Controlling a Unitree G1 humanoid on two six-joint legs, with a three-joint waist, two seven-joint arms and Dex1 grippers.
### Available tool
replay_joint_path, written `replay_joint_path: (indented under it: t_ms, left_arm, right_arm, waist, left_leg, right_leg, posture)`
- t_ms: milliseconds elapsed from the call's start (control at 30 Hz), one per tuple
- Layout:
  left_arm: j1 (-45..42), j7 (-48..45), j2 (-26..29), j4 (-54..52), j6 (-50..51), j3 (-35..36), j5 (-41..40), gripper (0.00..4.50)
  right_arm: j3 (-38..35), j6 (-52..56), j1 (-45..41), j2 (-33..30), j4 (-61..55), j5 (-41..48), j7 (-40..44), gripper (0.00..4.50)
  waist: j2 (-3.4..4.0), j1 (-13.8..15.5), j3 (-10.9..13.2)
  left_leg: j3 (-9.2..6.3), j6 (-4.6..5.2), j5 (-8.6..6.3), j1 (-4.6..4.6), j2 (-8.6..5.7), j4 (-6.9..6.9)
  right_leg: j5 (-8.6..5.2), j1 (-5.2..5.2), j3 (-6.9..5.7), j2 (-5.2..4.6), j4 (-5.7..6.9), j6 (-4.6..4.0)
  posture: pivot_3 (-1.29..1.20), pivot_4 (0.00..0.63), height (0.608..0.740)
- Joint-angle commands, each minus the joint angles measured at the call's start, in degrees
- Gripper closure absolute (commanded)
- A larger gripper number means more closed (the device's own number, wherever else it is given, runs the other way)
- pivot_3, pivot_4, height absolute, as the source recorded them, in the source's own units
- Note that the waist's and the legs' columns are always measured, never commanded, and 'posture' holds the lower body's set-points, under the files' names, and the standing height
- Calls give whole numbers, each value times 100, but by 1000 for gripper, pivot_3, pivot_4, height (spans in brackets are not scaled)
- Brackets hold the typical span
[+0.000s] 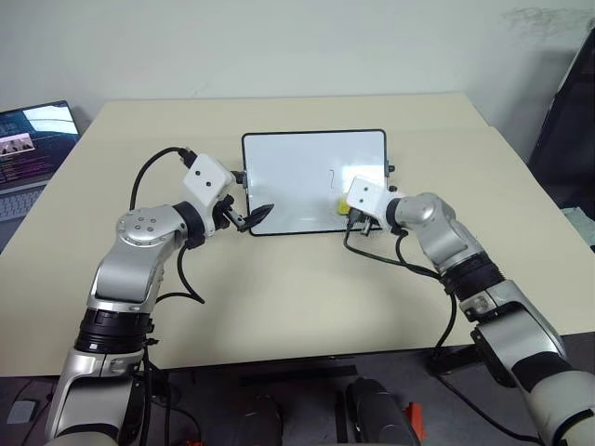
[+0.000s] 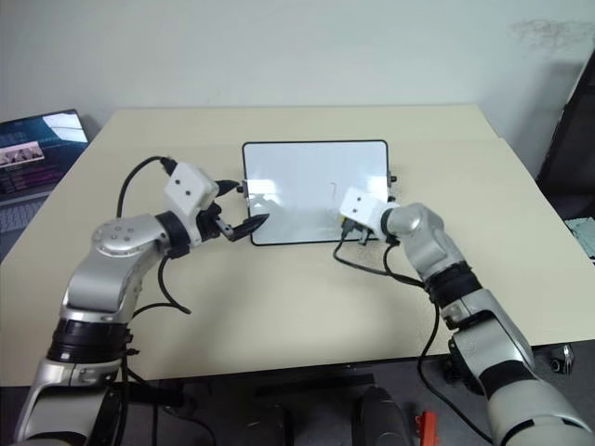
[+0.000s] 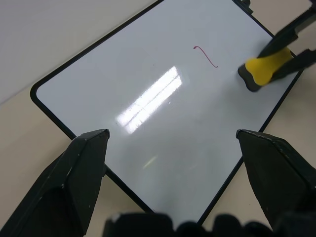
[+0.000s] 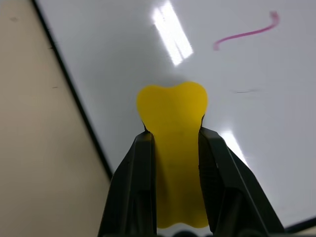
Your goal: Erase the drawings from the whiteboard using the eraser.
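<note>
The whiteboard [image 1: 297, 172] lies flat in the middle of the tan table. One thin reddish drawing [image 3: 206, 55] remains on its right half, also seen as the curved reddish line [image 4: 245, 33] just beyond the eraser. A faint dark smear [image 4: 245, 91] lies between them. My right gripper [image 4: 173, 136] is shut on the yellow eraser [image 4: 172, 111], whose dark underside [image 3: 247, 79] rests on the board near its near right corner. My left gripper [image 1: 249, 203] stands open over the board's near left corner, fingers [image 3: 74, 173] wide apart with nothing between them.
An open laptop [image 1: 33, 139] sits at the table's far left edge. A dark object [image 1: 569, 102] stands beyond the right side of the table. Black cables [image 1: 390, 255] trail from both wrists across the tabletop in front of the board.
</note>
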Motion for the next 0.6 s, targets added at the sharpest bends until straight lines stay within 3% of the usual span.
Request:
replay_joint_path:
  t_ms: [33, 433, 600]
  left_arm:
    - [-73, -14, 65, -169, -17, 101, -6, 0]
    - [-108, -8, 56, -143, -19, 91, 12, 0]
    - [-76, 7, 70, -175, 1, 103, 18, 0]
  right_arm:
    - [-65, 213, -127, -2, 295, -181, -241, 3696]
    - [-631, -484, -1570, 461, 1832, -111, -2124, 3718]
    - [-272, -580, -1552, 701, 1890, -102, -1490, 3720]
  waist:
    - [0, 3, 0]
    - [2, 0, 2]
    - [3, -18, 3]
  left_leg:
    - [-1, 0, 0, 0, 0, 0]
    - [-2, 3, 2, -17, 0, -10]
    - [-7, 3, 0, -62, 0, -14]
  right_leg:
    - [0, 0, 0, 0, 0, 0]
    - [0, -15, 0, 0, -7, -1]
    - [0, -49, -4, 0, -24, -1]
  posture:
    - [0, 150, 740]
    - [0, 150, 740]
    - [0, 150, 740]
